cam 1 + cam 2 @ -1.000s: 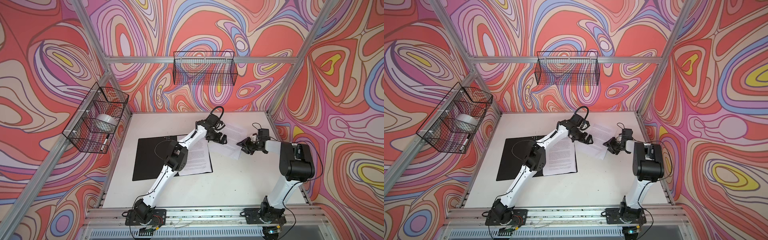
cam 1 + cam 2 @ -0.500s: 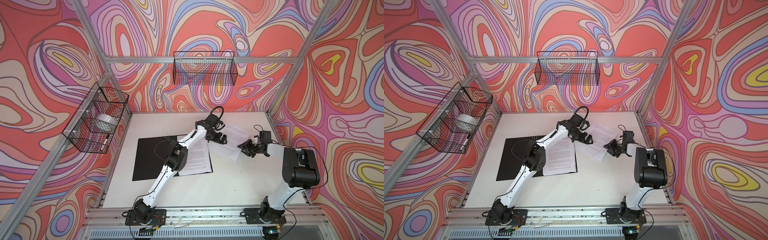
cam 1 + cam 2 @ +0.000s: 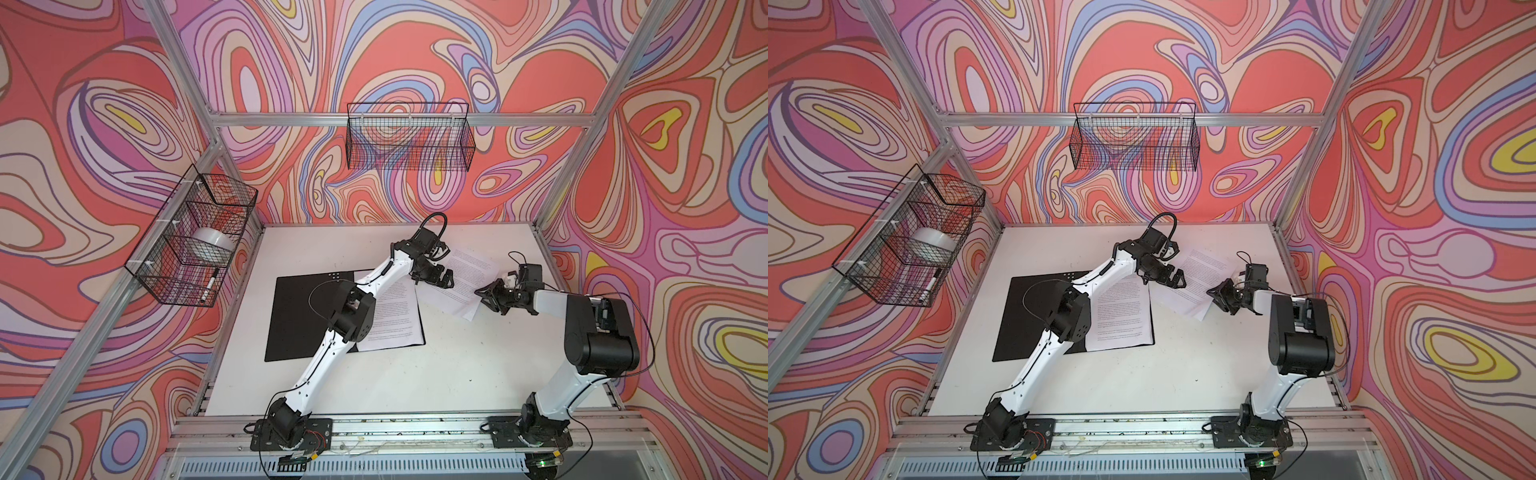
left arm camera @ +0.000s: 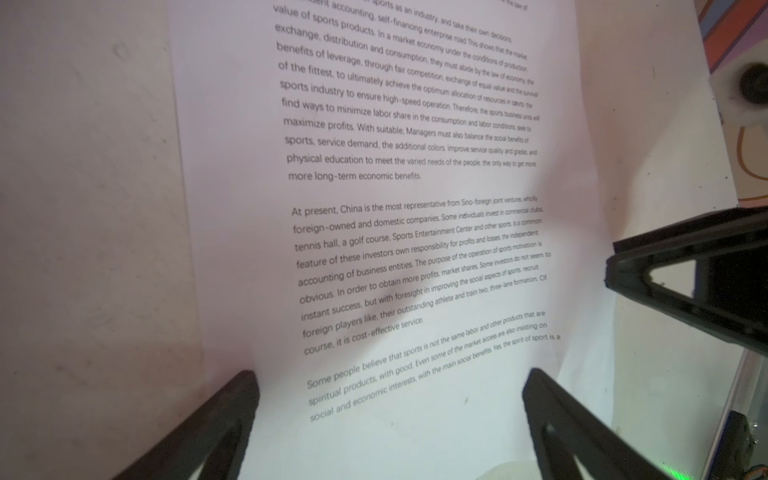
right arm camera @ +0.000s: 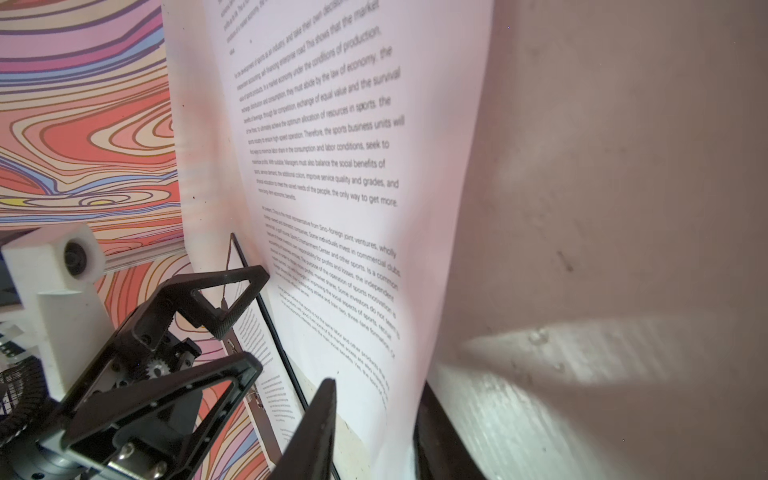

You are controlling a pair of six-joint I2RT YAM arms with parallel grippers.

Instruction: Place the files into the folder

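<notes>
Starting at the front of the table (image 3: 457, 374), the folder (image 3: 307, 320) lies open with its black inside up. One printed sheet (image 3: 395, 324) already rests on its right half, so part of the job looks done. Just beyond, to the right and off the folder, the loose papers (image 3: 465, 274) lie on the bare table. They have yet to be carried over, and the folder is not closed. The right gripper (image 3: 481, 297) sits at their near right corner, its jaws astride the paper's edge with a gap showing in the wrist view, so narrowed but not pinching. The left gripper (image 3: 444, 279) hangs over the papers' opposite edge, jaws spread wide and holding nothing. Compared with a second ago, the right gripper has edged onto the corner with its jaws drawn closer, its elbow has swung toward the front, and that corner seems to bow up slightly. The left gripper, folder and printed sheet have not moved.
</notes>
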